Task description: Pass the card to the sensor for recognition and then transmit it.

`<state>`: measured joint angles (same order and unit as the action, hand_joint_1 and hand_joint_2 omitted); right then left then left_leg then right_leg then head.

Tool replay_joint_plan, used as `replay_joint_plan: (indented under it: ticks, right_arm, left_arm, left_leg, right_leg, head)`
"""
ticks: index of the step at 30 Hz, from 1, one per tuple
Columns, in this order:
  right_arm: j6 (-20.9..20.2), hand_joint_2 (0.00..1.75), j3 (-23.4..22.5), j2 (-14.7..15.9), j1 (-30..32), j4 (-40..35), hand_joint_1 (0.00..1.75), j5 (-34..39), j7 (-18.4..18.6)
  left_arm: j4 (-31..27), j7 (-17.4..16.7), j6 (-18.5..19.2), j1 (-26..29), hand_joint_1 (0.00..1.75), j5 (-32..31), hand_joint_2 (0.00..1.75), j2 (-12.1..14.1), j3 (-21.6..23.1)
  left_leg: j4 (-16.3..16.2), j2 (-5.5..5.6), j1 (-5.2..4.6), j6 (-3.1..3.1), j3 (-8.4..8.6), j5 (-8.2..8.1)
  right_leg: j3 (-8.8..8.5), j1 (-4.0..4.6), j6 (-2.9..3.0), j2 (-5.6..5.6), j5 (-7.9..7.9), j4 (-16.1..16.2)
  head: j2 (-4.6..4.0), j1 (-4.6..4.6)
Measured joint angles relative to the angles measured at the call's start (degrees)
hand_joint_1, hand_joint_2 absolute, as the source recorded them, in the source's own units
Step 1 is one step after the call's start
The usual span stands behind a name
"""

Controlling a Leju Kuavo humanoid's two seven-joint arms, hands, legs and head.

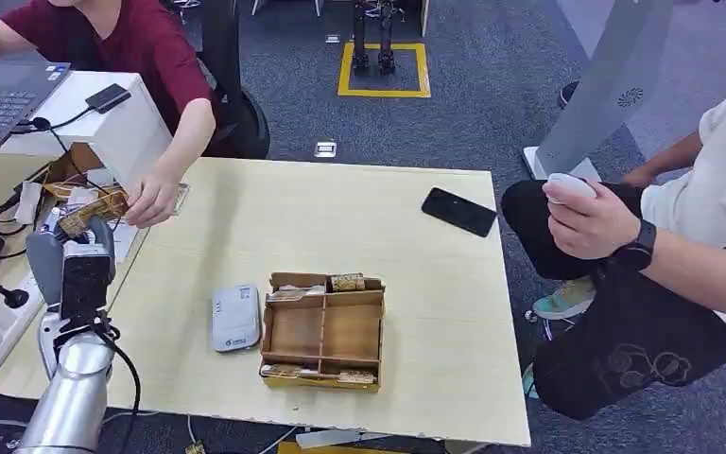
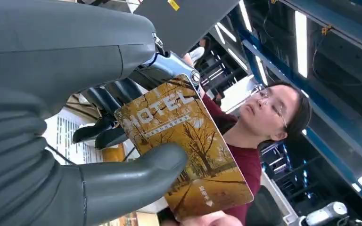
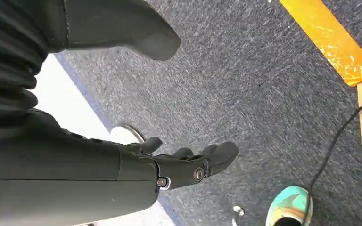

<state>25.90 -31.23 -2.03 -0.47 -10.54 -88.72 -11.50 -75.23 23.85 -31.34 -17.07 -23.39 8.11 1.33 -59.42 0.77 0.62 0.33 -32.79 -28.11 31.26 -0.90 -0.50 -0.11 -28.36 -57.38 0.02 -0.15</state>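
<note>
Pale wood table (image 1: 359,218) stands on grey carpet, with a white sensor (image 1: 235,319) and a wooden tray (image 1: 322,331) near its front edge and a black phone (image 1: 459,211) toward 2 o'clock. At 9 o'clock the left hand (image 1: 80,248) pinches the card (image 2: 184,141) between thumb and fingers, and a person's hand (image 1: 154,197) reaches to it; the right hand (image 3: 188,165) hangs over the carpet, wide open, holding nothing. I judge the card thin, stiff, light and quite slippery, so it is best held flat on both faces, close to one end.
</note>
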Motion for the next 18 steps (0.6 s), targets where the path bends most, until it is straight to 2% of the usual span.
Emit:
replay_joint_plan:
  ticks: [8, 12, 17, 18]
  right_arm:
    - [0.0, 1.75, 0.5, 0.2, -0.2, 0.0, 0.0, 0.0, 0.0]
    - [-0.1, 1.75, 0.6, 0.3, -0.2, 0.0, 0.0, 0.0, -0.3]
    - [-0.3, 1.75, 1.1, 0.6, -0.1, 0.0, 0.0, 0.0, -0.3]
    - [-0.3, 1.75, 1.2, 0.7, -0.1, 0.0, 0.0, 0.0, -0.4]
  left_arm:
    - [2.5, 0.0, -0.1, -0.9, 1.75, -0.3, 1.75, 0.6, 0.0]
    - [3.6, -0.2, -4.0, -1.4, 1.75, -7.5, 1.75, 1.3, -0.1]
    - [4.9, 0.5, -5.6, -1.6, 1.75, -9.4, 1.75, 2.0, -0.2]
    - [5.1, 0.5, -5.6, -1.6, 0.0, -9.4, 1.75, 2.0, -0.2]
  left_leg:
    - [0.0, -0.01, -0.02, 0.0, -0.03, 0.0]
    - [0.0, -0.02, -0.01, 0.0, -0.03, 0.0]
    - [0.0, -0.03, 0.0, 0.0, -0.03, -0.01]
    - [0.0, -0.03, 0.0, 0.0, -0.04, -0.01]
  right_leg:
    - [0.01, -0.02, 0.0, 0.01, 0.0, 0.0]
    - [0.03, -0.01, 0.0, 0.03, 0.0, 0.0]
    - [0.06, 0.0, 0.0, 0.04, 0.0, 0.0]
    - [0.06, 0.0, 0.0, 0.04, 0.0, 0.0]
  head:
    - [0.0, 0.0]
    - [0.0, -0.02]
    - [0.0, 0.0]
    - [-0.02, -0.02]
